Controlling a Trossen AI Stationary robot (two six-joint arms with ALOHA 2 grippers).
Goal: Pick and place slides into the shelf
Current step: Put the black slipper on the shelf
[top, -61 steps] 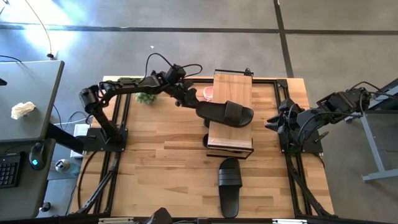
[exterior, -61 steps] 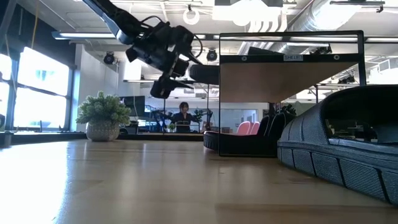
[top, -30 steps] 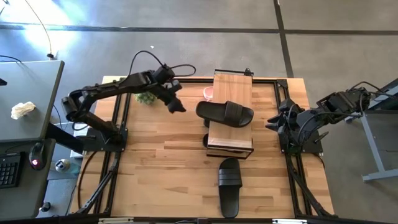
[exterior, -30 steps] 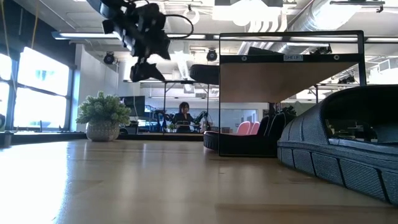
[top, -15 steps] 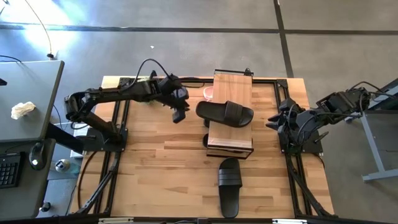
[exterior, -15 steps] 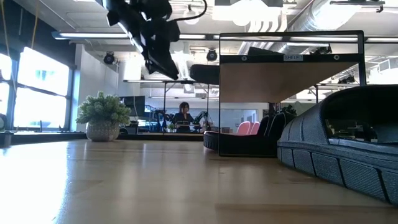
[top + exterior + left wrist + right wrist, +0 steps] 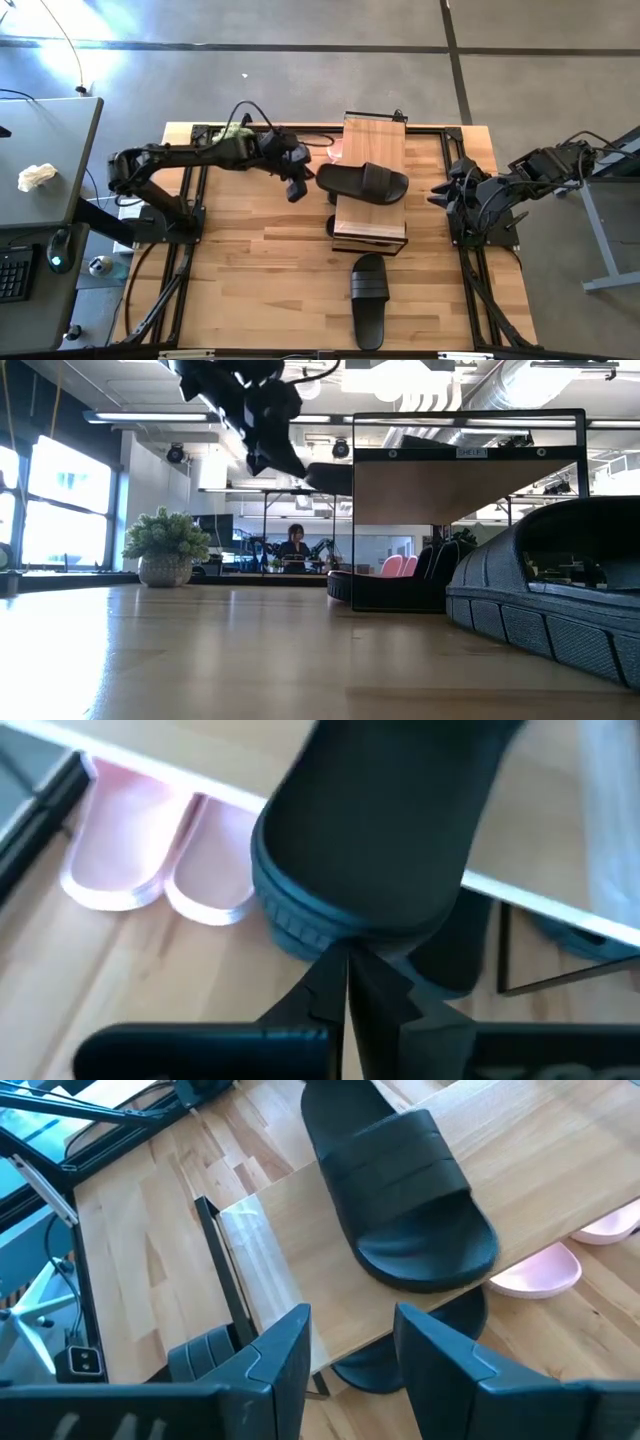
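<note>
Since the earlier frames the left claw [image 7: 295, 190] has let go of the black slide [image 7: 362, 182], drawn away toward its own side, and then come back to the slide's heel end. It now hangs just beside that heel, above the surface [image 7: 250, 270], with its fingers [image 7: 345, 990] clenched together and nothing between them.

Nearest the front edge, a second black slide [image 7: 368, 298] lies on the surface, not yet shelved. Beyond it stands the shelf [image 7: 372, 228]; the released slide rests across its plank top, heel overhanging the left edge. Under the plank sit two more black slides [image 7: 405, 1355] and the pale pink pair [image 7: 160, 860]. This placement looks complete, or awaits a nudge inward.

The right claw [image 7: 350, 1342] waits at the right edge, fingers apart and empty.
</note>
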